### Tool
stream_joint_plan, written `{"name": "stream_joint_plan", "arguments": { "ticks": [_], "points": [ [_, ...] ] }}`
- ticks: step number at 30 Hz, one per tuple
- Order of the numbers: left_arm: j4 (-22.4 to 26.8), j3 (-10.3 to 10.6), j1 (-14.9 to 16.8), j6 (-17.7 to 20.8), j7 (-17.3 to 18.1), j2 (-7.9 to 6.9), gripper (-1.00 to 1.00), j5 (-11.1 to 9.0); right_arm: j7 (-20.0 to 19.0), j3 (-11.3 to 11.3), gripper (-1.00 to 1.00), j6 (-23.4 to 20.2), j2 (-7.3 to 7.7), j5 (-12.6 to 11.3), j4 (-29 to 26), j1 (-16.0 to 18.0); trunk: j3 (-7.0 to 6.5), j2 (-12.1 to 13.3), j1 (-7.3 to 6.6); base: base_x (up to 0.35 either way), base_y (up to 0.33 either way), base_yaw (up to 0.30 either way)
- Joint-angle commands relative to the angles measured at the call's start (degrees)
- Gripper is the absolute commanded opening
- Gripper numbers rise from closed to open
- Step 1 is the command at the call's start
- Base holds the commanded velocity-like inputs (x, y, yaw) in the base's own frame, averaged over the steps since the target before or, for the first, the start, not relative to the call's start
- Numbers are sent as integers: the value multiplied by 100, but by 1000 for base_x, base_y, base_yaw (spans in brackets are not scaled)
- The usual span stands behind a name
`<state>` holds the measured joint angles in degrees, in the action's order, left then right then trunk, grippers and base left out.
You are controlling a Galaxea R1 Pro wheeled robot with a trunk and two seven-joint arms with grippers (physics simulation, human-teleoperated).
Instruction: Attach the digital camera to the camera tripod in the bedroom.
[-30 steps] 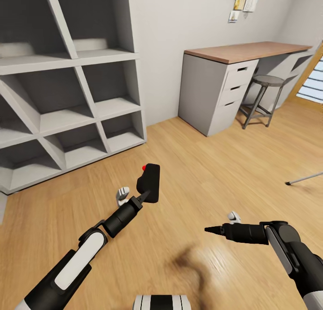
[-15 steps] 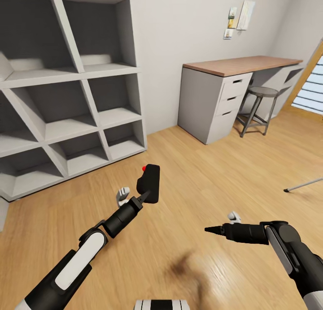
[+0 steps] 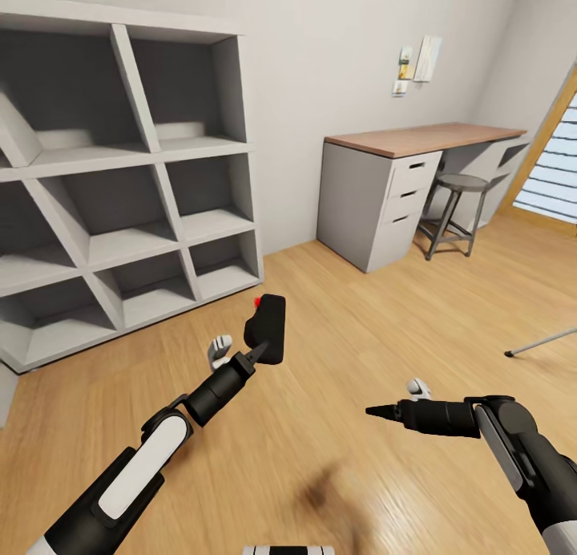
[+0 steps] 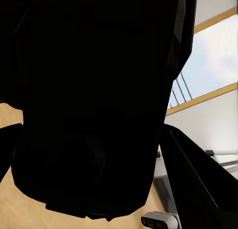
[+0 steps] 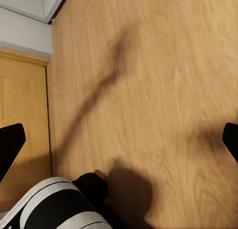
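My left gripper [image 3: 258, 350] is shut on the digital camera [image 3: 268, 327], a chunky black body with a red button on top, held up over the wood floor. In the left wrist view the camera [image 4: 94, 100] sits dark and close between the fingers. My right gripper [image 3: 378, 411] hovers low at the right with nothing in it. The right wrist view shows it [image 5: 119, 140] open, its two black tips far apart over bare planks. One slim silver leg of the camera tripod [image 3: 542, 342], with a black foot, pokes in at the right edge; the rest of it is out of frame.
A grey slanted shelf unit [image 3: 120, 210] stands against the wall at left. A wood-topped desk [image 3: 401, 182] with drawers and a round stool [image 3: 453, 206] are at the back right, beside a wood-framed window [image 3: 557, 178]. Open plank floor lies between.
The head view has tilted up, so shelf, desk and stool sit lower in the picture. Both arms keep their pose, and the camera stays gripped.
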<state>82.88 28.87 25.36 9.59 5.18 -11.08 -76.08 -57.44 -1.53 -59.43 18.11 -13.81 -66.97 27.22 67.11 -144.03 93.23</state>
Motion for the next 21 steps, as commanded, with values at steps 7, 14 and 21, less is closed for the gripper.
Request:
{"name": "stream_joint_plan", "arguments": {
  "ticks": [7,14,21],
  "points": [
    [0,5,4,16,23,-3,-100,-56,-25,-5,100,-16,0,26,0,1,-151,8,-19,0,0,0],
    [3,5,4,15,48,-7,-100,-56,-22,-5,100,-16,0,28,0,1,-306,17,-37,0,0,0],
    [17,10,4,16,77,-10,-100,-56,-22,-5,100,-16,0,24,0,3,-461,27,-55,0,0,0]
  ]
}}
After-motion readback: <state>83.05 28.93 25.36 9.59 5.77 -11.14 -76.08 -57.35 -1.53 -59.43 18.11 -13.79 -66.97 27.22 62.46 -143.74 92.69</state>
